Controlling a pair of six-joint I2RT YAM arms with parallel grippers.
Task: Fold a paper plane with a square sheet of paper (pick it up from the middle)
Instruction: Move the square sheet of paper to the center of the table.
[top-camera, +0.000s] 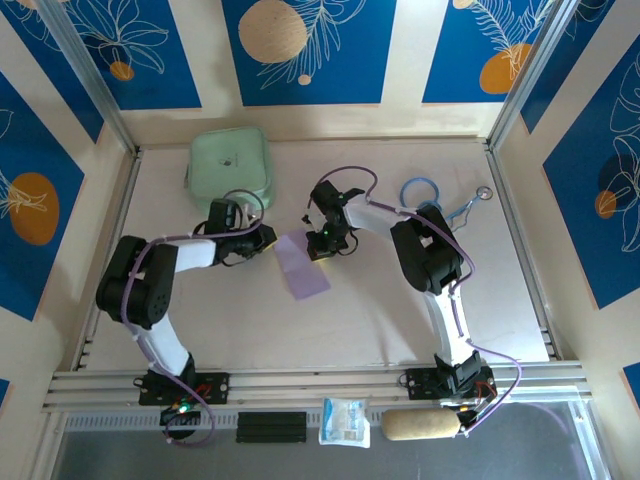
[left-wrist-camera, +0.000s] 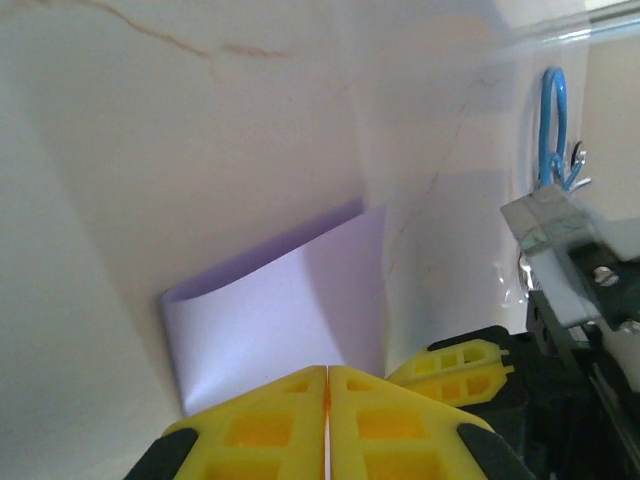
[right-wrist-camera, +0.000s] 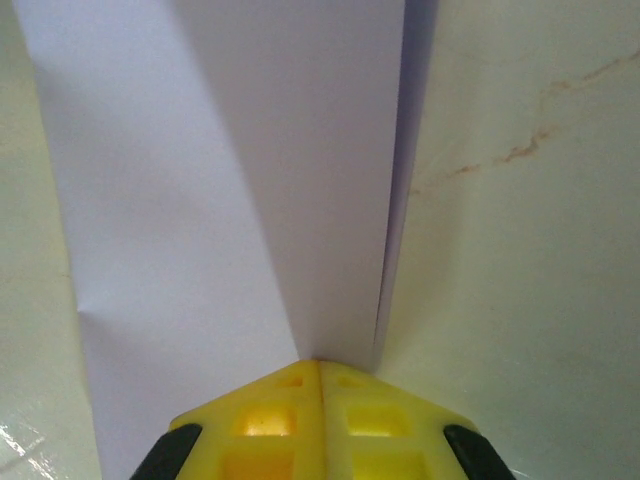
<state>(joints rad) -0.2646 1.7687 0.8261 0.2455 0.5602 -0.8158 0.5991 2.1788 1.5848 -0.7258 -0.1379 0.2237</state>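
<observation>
Top: thin pale lilac sheet of paper (top-camera: 303, 268), partly folded, lies at the centre of the bench (top-camera: 400, 330), between left gripper (top-camera: 268, 238) and right gripper (top-camera: 322, 243).
Left wrist: left jaws closed, tips against the sheet's edge.
Right wrist: right jaws closed, tips at the fold.

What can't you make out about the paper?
Top view: right gripper covers the paper at its far corner.
Left wrist view: left gripper hides the paper's near edge.
Right wrist view: frame top cuts off the paper; whether the shut fingers pinch it is hidden.

Bright, even light; soft shadow beside the paper (left-wrist-camera: 290, 310).
</observation>
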